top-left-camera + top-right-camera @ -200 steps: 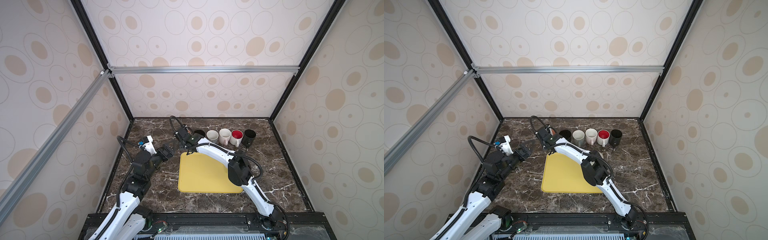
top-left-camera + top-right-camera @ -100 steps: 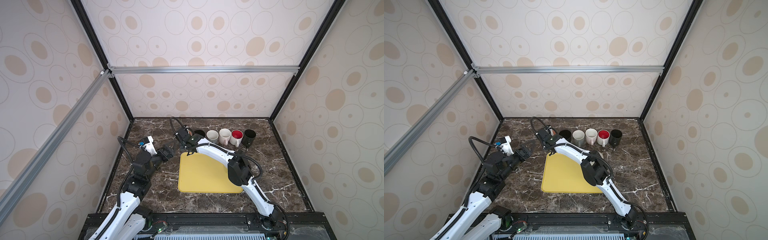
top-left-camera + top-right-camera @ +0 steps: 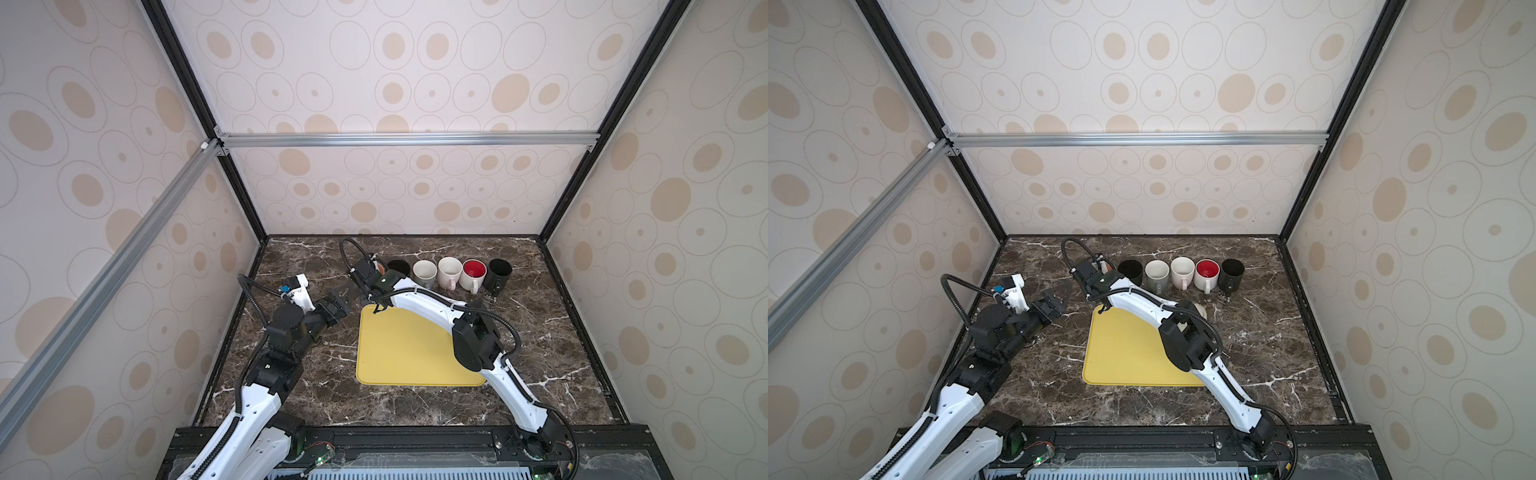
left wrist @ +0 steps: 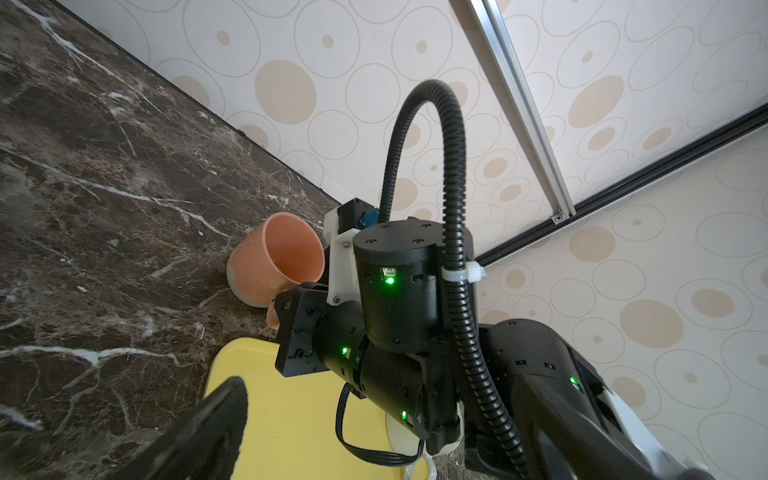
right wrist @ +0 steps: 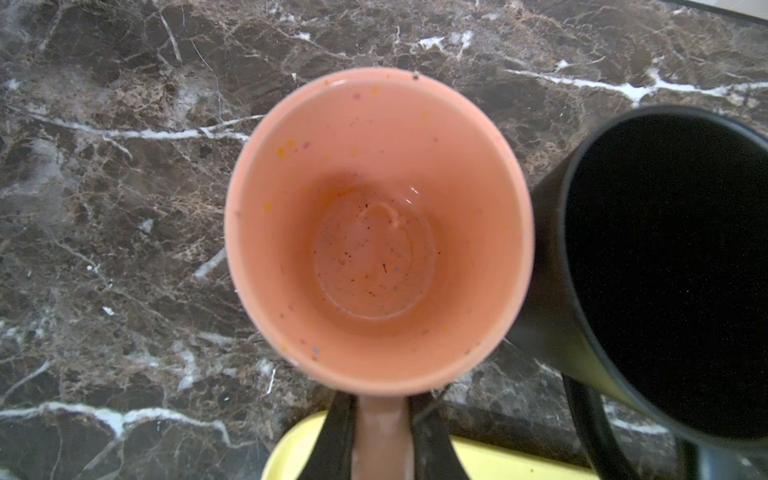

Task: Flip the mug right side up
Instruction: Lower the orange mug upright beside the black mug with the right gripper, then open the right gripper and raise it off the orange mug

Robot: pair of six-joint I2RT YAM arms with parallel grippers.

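Fingers [image 5: 338,436] of the right gripper [image 5: 380,444] are pinching the handle of the pink mug [image 5: 378,232], 1 on each side, as I am watching from the remote station. Left gripper [image 3: 344,296] is hovering over the marble table [image 3: 540,332], left of the mat, with its jaws spread fully apart, holding nothing.

The table is carrying a yellow mat [image 3: 407,353] at its middle, and the right arm is reaching across the mat's far right corner. Behind the mat, 5 mugs are standing mouth up in a row near the back wall: a black mug [image 3: 398,266], a grey mug [image 3: 424,272], a white mug [image 3: 449,270], a red-lined mug [image 3: 473,272] and a second black mug [image 3: 498,272].

The pink mug is sitting at the left end of that row, just beside the first black mug. Its mouth is facing upward and it is leaning slightly in the left wrist view. I am not able to tell whether its base is touching the marble.
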